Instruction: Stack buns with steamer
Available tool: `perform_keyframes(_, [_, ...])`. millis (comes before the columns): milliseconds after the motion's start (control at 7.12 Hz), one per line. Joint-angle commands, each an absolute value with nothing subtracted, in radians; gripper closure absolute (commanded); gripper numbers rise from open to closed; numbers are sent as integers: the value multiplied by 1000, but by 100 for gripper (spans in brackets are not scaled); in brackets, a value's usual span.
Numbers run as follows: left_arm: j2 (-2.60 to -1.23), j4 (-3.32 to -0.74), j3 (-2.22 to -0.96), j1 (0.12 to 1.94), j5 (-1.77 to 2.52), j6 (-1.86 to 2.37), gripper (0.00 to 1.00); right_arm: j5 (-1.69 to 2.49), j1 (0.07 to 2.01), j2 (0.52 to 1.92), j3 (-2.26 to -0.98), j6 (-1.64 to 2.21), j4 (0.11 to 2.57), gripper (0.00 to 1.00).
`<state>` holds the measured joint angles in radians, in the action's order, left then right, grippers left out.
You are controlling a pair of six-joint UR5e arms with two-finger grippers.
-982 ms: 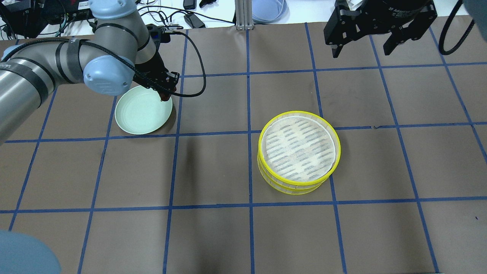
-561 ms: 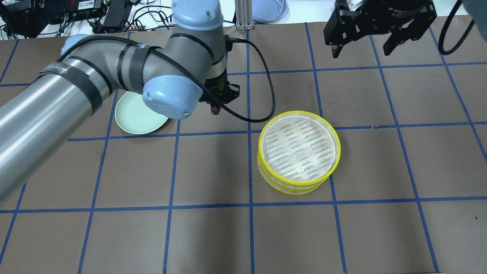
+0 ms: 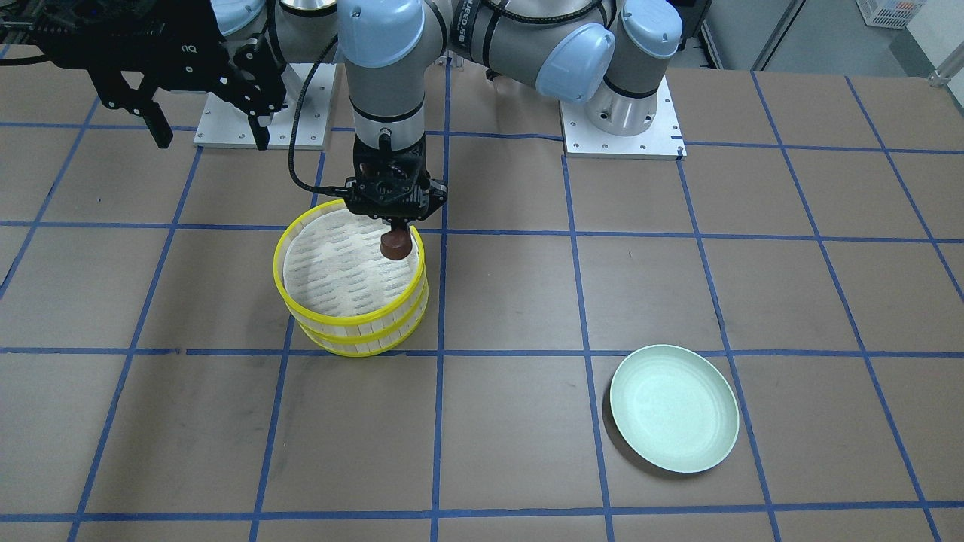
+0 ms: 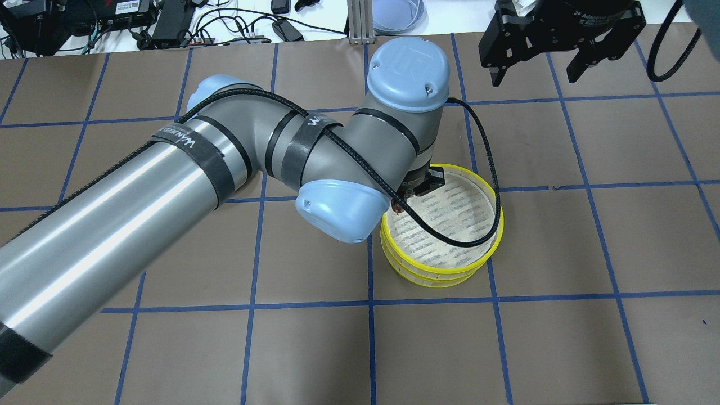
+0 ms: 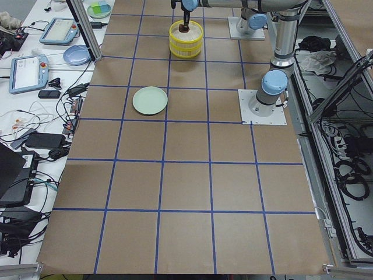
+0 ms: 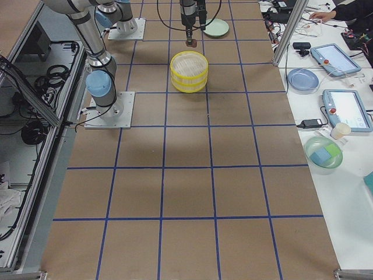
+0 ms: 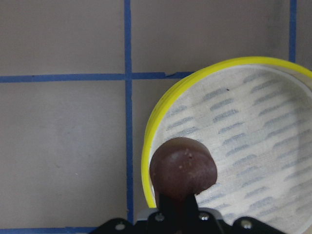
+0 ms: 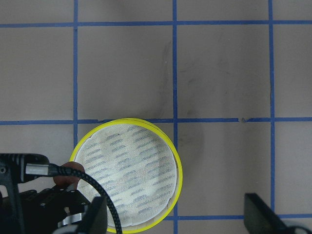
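The steamer (image 3: 350, 342) is two yellow-rimmed trays stacked on the table, the top floor bare; it also shows from overhead (image 4: 450, 242). My left gripper (image 3: 396, 230) is shut on the dark reddish-brown bun (image 3: 395, 246) and holds it just above the top tray's inner edge, on the plate's side. The left wrist view shows the bun (image 7: 183, 168) over the steamer's rim (image 7: 146, 161). My right gripper (image 4: 537, 70) hangs open and empty, high beyond the steamer. The cream-yellow bun is out of view.
The pale green plate (image 3: 674, 406) lies empty on the robot's left half of the table; from overhead my left arm hides it. My left forearm (image 4: 169, 185) stretches across the table's middle. Cables and devices line the far edge.
My left arm has swung right from the green plate to the steamer, carrying the brown bun. The right gripper has not moved.
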<state>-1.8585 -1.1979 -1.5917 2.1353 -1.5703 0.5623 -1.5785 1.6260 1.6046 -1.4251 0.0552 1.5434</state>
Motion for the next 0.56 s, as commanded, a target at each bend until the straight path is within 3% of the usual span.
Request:
perform_keyframes(0, [-1894,-1155,-1595,2138,-1522,568,61,-1578,1626,1605,-1425,55,1543,0])
perform_keyframes(281, [-1925,-1135,-1598,2135,-1532,545,5,-1577,1626,1605,-1425,55,1545,0])
perform_keyframes(421, [-1905,-1131,-1592,2114,-1534,516,0,-1577,1625,1603,-1425,55,1546,0])
